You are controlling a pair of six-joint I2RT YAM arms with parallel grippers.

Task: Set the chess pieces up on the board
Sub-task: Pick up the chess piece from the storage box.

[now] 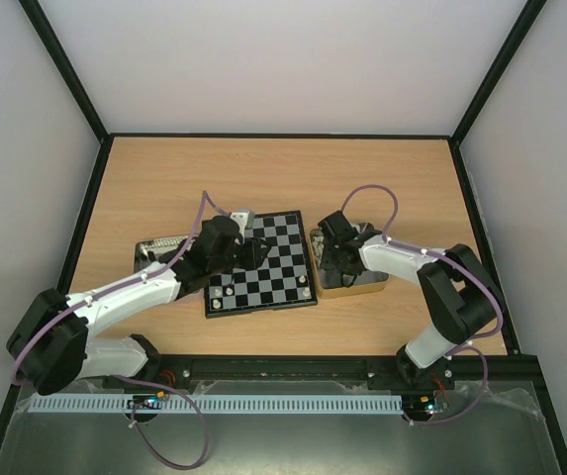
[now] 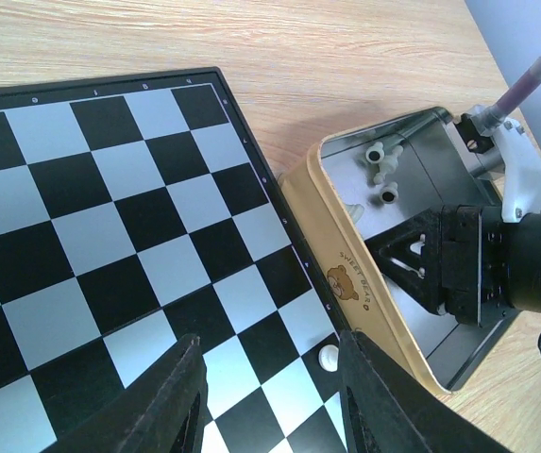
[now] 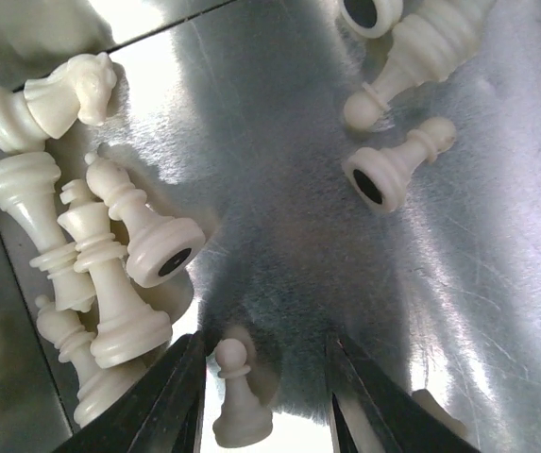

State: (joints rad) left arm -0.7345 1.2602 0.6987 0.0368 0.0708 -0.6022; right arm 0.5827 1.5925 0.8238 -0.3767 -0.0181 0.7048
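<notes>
The black-and-silver chessboard [image 1: 263, 269] lies at the table's middle; it also fills the left wrist view [image 2: 109, 217]. A few cream pieces stand at its near corners [image 1: 305, 287], one a pawn [image 2: 329, 357] by the board's edge. My left gripper [image 2: 270, 401] hovers open and empty over the board [image 1: 248, 247]. My right gripper [image 3: 265, 396] is open, down inside the tan tin [image 1: 354, 285], with a cream pawn [image 3: 237, 401] lying between its fingers, close to the left one. Several cream chessmen [image 3: 91, 264] lie around it. No black pieces show clearly.
The tan tin's wall [image 2: 346, 283] touches the board's right edge, and my right gripper [image 2: 440, 264] shows inside it. More cream pieces [image 3: 397, 170] lie at the tin's far side. A second metal tin [image 1: 159, 247] sits left of the board, partly under my left arm.
</notes>
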